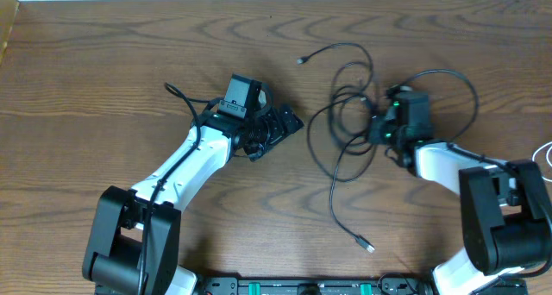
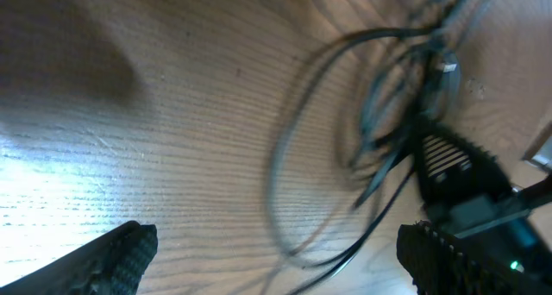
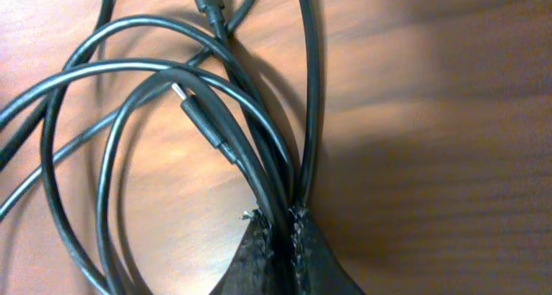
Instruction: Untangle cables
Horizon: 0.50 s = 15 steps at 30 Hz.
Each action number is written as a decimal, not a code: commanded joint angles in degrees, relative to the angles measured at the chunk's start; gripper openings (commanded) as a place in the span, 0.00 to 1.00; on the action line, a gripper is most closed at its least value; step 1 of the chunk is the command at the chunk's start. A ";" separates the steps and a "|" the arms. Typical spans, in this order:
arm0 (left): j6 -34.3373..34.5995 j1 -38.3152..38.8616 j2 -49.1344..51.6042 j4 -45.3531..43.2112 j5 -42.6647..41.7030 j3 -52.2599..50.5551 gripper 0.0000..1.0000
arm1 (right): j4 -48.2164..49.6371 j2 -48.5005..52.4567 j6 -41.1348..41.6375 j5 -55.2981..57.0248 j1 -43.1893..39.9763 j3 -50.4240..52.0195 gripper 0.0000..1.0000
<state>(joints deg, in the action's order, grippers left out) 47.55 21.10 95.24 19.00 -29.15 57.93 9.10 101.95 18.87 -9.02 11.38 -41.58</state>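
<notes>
The black cables [image 1: 343, 114] lie tangled in loops on the wooden table right of centre, with one plug end [image 1: 301, 60] at the back and another [image 1: 366, 243] near the front. My right gripper [image 1: 377, 128] is at the tangle's right side. The right wrist view shows that gripper [image 3: 280, 222] shut on black cable strands [image 3: 259, 170], and a plug tip [image 3: 183, 95] rests inside the loops. My left gripper [image 1: 285, 133] stands open just left of the tangle. Between its fingers [image 2: 110, 259] there is only table and blurred cable loops [image 2: 362, 131]. A white cable [image 1: 545, 153] peeks in at the right edge.
The right arm's dark gripper body [image 2: 457, 170] shows in the left wrist view, close beyond the loops. A thicker black wire [image 1: 177, 95] runs along the left arm. The table's far edge [image 1: 276, 0] meets a white wall.
</notes>
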 commanded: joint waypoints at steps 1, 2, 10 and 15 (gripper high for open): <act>-0.81 -0.20 -0.52 0.04 2.01 0.92 0.95 | -4.52 2.10 -0.98 -2.84 4.76 2.75 0.01; -0.81 -0.20 -0.52 0.04 2.01 0.90 0.95 | -4.87 1.22 -1.01 -1.79 5.40 2.73 0.01; -0.79 -0.20 -0.52 -4.33 7.82 0.92 0.98 | -8.35 -13.81 -2.69 1.84 5.55 2.73 0.02; -0.81 -0.20 -0.52 -4.28 7.80 0.92 0.98 | -9.16 -23.23 -2.64 3.28 5.53 2.73 0.26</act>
<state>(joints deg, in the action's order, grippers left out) 47.55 21.10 95.24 14.74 -23.18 57.91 0.19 83.29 16.93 -7.60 17.06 -38.50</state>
